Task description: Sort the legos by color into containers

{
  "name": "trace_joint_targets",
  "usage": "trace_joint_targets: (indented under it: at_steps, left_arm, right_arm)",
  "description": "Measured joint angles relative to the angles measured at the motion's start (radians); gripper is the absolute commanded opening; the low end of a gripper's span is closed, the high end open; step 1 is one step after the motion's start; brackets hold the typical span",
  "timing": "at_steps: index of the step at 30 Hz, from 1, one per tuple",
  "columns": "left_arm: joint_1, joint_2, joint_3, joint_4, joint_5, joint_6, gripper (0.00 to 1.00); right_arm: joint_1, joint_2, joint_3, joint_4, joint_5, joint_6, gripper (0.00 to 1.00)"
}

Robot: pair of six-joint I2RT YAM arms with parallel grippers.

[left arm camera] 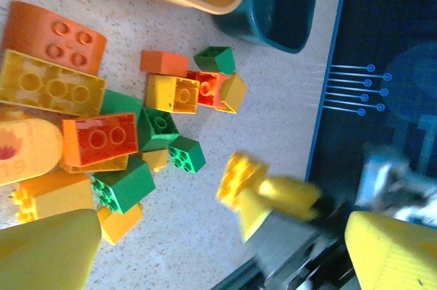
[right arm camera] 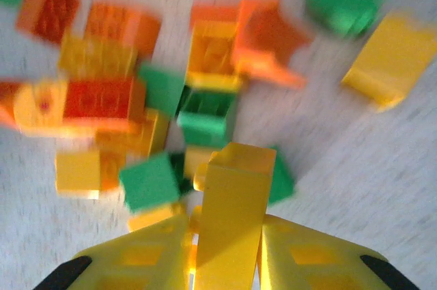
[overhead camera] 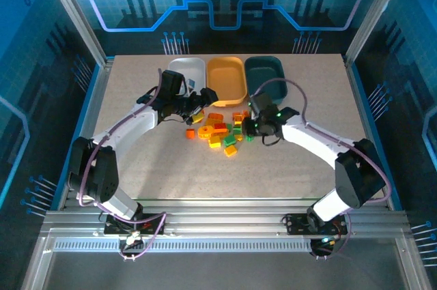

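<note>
Top external view: I read three trays in a row at the far side of the table (overhead camera: 307,167), from left to right the white tray (overhead camera: 186,71), the orange-yellow tray (overhead camera: 227,78) and the dark teal tray (overhead camera: 265,75), each just beside the next. The legos (overhead camera: 222,129) lie in a loose pile on the table surface, near the front of the orange-yellow tray, with orange-red, green and yellow pieces mixed together.

The left gripper (overhead camera: 201,107) is at the left edge of the pile. In the left wrist view, its fingers (left arm camera: 48,252) are spread wide with nothing between them.

The right gripper (overhead camera: 246,126) is at the right edge of the pile. The right wrist view is blurred, but I can see the fingers closed on a yellow brick (right arm camera: 235,187), which stands upright between them above the pile.
</note>
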Motion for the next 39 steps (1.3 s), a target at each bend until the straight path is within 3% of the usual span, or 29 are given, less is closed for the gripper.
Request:
trace_joint_targets:
  at_steps: [4, 8, 13, 17, 21, 24, 27, 32, 35, 39]
  left_arm:
    - [-0.027, 0.095, 0.036, 0.042, 0.107, -0.024, 0.93]
    - [-0.081, 0.143, 0.042, 0.050, 0.160, -0.023, 0.93]
    - [-0.108, 0.153, 0.051, 0.051, 0.204, -0.024, 0.93]
    - [-0.106, 0.154, 0.062, 0.049, 0.205, -0.021, 0.93]
    - [-0.106, 0.154, 0.066, 0.048, 0.205, -0.020, 0.93]
    - [-0.106, 0.154, 0.066, 0.047, 0.205, -0.020, 0.93]
    - [-0.106, 0.154, 0.066, 0.045, 0.204, -0.020, 0.94]
    - [-0.097, 0.154, 0.065, 0.043, 0.200, -0.021, 0.94]
    - [-0.089, 0.153, 0.065, 0.043, 0.196, -0.024, 0.94]
    - [-0.082, 0.150, 0.065, 0.044, 0.195, -0.024, 0.94]
  right_arm:
    - [-0.180, 0.053, 0.094, 0.070, 0.001, -0.044, 0.29]
    - [-0.297, 0.230, 0.263, 0.089, -0.024, -0.084, 0.30]
    - [-0.339, 0.462, 0.507, 0.052, -0.059, -0.116, 0.40]
    - [-0.344, 0.564, 0.634, -0.006, -0.072, -0.119, 0.61]
    - [-0.345, 0.565, 0.665, -0.036, -0.076, -0.125, 0.61]
    - [-0.343, 0.481, 0.577, -0.008, -0.071, -0.121, 0.61]
    - [-0.320, 0.289, 0.360, 0.042, -0.051, -0.095, 0.58]
    - [-0.153, 0.024, 0.042, 0.111, 0.000, -0.043, 0.53]
    - [-0.074, 0.004, -0.060, 0.118, 0.000, -0.040, 0.53]
    - [-0.043, 0.033, -0.084, 0.090, -0.002, -0.080, 0.56]
